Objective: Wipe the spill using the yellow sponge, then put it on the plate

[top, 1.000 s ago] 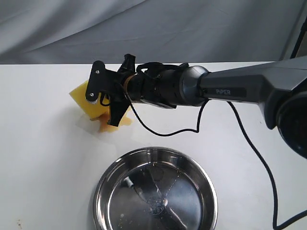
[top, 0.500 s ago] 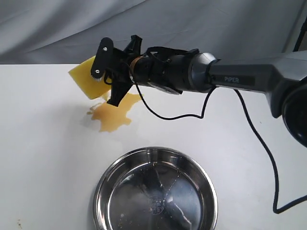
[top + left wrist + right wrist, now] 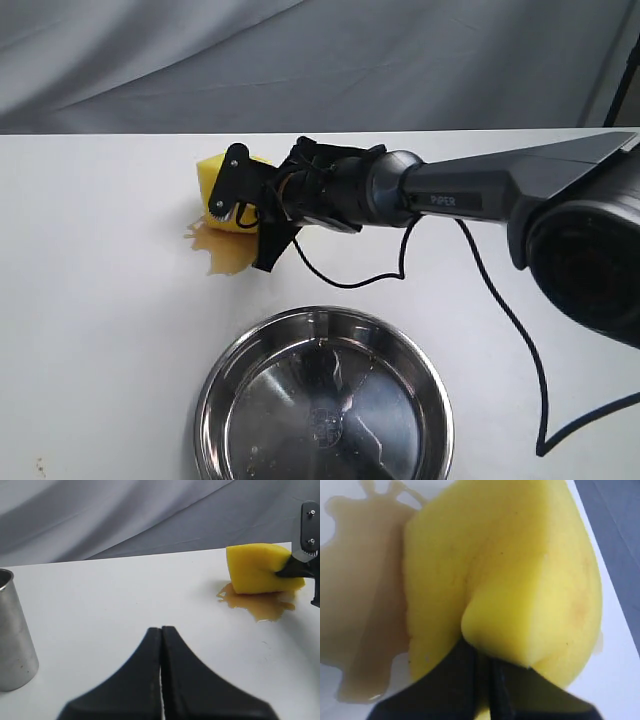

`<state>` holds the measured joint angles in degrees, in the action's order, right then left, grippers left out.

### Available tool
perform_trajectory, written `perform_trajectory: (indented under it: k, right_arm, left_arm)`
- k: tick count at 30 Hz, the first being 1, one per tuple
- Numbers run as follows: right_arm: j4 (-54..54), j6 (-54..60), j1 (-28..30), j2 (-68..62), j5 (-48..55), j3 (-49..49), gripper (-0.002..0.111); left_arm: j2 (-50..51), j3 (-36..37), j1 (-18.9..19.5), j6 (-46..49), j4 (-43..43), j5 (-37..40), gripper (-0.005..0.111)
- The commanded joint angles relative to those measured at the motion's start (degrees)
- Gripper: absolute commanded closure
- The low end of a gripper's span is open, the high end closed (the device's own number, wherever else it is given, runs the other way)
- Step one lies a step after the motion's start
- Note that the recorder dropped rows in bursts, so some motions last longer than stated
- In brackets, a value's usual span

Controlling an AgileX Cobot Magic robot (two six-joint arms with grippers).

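White table (image 3: 100, 350), steel plate (image 3: 208, 410), sponge (image 3: 209, 172) on spill (image 3: 226, 256)

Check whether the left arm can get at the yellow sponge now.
Likely no: bare table lies between, but the right gripper clamps the yellow sponge and the left gripper is shut.

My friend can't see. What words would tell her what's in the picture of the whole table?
The robot's right gripper pinches a yellow sponge and holds it at the far edge of an amber spill on a white table. A shiny round metal plate sits nearer the camera.
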<state>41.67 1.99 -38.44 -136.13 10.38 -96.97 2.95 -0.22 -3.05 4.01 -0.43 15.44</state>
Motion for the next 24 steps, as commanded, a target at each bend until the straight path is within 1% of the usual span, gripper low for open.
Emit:
perform_trajectory:
  k: [1, 5, 9, 16, 24]
  right_arm:
    - [-0.5, 1.7, -3.2, -0.7, 2.9, 0.5, 0.108]
    - [-0.5, 2.8, -6.9, -0.7, 5.8, 0.5, 0.108]
    - [-1.2, 2.8, -8.3, -0.7, 6.7, 0.5, 0.108]
    - [-0.9, 2.8, -8.9, -0.6, 6.7, 0.5, 0.108]
    - [-0.2, 2.1, -8.7, 3.0, 5.0, 0.5, 0.108]
  left_arm:
    - [-0.3, 0.2, -0.3, -0.1, -0.4, -0.1, 0.107]
    - [-0.3, 0.2, -0.3, -0.1, -0.4, -0.1, 0.107]
    - [-0.3, 0.2, -0.3, -0.1, -0.4, -0.1, 0.107]
    - [-0.3, 0.2, -0.3, -0.1, -0.4, -0.1, 0.107]
    - [-0.3, 0.2, -0.3, -0.1, -0.4, -0.1, 0.107]
